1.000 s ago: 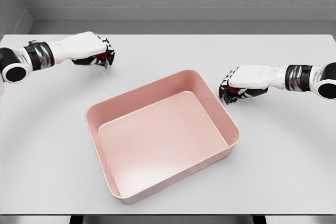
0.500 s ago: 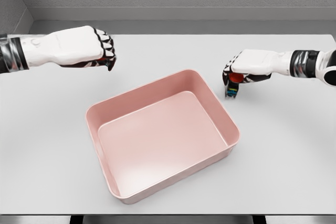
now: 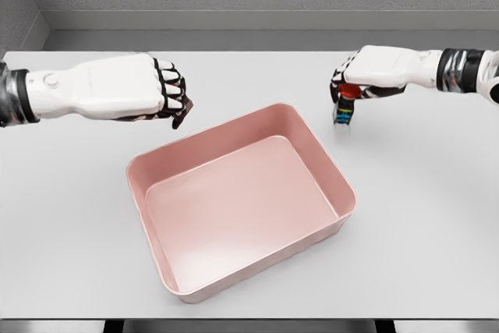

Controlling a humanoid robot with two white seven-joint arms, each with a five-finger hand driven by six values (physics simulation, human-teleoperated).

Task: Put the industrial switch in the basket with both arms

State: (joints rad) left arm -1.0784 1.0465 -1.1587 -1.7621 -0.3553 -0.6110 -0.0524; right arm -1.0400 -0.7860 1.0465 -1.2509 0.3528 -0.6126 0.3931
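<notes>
Starting nearest the camera, the pink basket (image 3: 242,208) sits skewed on the grey table (image 3: 421,255) with nothing inside, so the drop hasn't happened yet. Further back on the left side, the left hand (image 3: 160,95) hangs above the table just off the basket's far left corner, fingers curled round something small and dark that pokes out below the fingertips; I honestly can't tell what it is from here. Across on the other side, the right hand (image 3: 355,87) is clenched round the top of the switch (image 3: 343,108), a little blocky thing with a red button up top and a dark body with coloured bits underneath, held in the air beyond the basket's far right corner. My guess is it's light, rigid plastic, not fragile, but smooth enough to twist in a fingertip pinch. Gripping by the button cap looks a bit sketchy to me; squeezing the flat sides of the body would feel safer. Basket walls are low, so a short drop probably wouldn't hurt it, though it might bounce or tip over.
</notes>
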